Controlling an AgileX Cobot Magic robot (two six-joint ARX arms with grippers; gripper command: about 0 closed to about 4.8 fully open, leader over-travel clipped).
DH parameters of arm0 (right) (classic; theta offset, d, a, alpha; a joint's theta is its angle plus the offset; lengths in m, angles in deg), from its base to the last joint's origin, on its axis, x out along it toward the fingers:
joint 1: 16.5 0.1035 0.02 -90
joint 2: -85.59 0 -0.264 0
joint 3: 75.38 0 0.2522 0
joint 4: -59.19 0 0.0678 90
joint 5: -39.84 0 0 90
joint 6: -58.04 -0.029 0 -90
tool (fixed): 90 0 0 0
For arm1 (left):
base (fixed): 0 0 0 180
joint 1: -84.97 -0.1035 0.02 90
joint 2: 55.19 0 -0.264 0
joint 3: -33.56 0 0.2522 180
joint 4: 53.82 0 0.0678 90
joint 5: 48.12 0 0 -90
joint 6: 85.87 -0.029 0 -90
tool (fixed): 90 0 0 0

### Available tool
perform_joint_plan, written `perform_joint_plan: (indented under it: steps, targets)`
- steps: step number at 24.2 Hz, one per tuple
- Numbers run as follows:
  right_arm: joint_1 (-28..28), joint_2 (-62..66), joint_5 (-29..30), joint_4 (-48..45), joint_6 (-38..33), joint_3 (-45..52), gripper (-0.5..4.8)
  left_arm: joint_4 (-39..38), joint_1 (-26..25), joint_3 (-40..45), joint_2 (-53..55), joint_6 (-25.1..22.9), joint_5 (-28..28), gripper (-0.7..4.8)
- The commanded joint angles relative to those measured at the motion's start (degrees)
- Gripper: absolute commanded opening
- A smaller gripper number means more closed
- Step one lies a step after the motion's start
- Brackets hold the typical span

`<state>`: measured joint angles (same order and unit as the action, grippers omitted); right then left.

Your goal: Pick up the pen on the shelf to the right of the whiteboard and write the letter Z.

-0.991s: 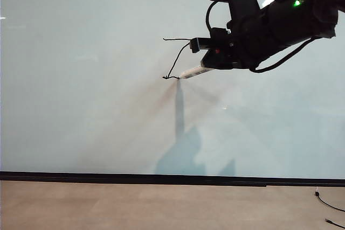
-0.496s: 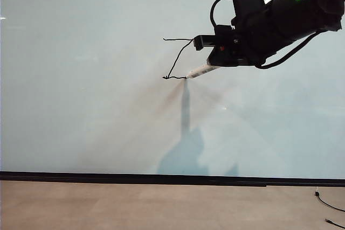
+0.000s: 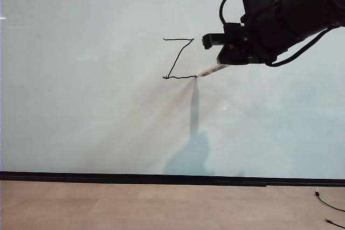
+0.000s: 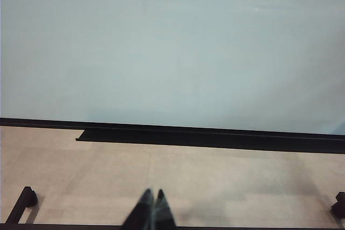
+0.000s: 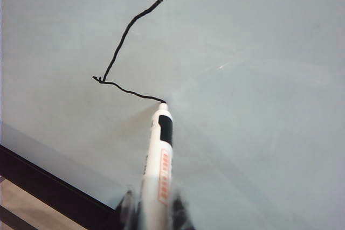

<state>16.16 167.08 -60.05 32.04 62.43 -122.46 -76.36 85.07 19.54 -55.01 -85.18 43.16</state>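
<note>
The pale whiteboard (image 3: 97, 111) fills the exterior view, and a thin black letter Z (image 3: 178, 57) is drawn on it left of the right arm. My right gripper (image 3: 229, 63) is shut on the white pen (image 3: 212, 69), whose black tip touches the board at the right end of the Z's bottom stroke. In the right wrist view the pen (image 5: 159, 171) stands between the gripper (image 5: 153, 208) fingers, tip at the end of the letter Z (image 5: 126, 41). My left gripper (image 4: 153, 195) is shut and empty, low over the tan floor, away from the whiteboard (image 4: 172, 47).
A black strip (image 3: 161, 178) runs along the board's lower edge above the tan floor. Black cable ends (image 3: 326, 208) lie at the lower right. Black frame feet (image 4: 24, 200) show at the edges of the left wrist view.
My right gripper has slid rightward along the board with the pen, and the Z's bottom stroke has grown longer to the right. The left arm has not moved.
</note>
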Motion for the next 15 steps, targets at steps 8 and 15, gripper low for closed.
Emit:
perform_joint_plan:
  steps: [8, 15]
  targets:
    - [7.0, -8.7, -3.1, -0.3, 0.9, 4.0, -0.09, 0.7, 0.0, -0.1, 0.0, -0.2, 0.0, -0.05]
    - [10.8, -23.3, -6.3, 8.5, 2.1, 10.8, -0.09, 0.7, 0.0, -0.1, 0.0, -0.2, 0.0, -0.05]
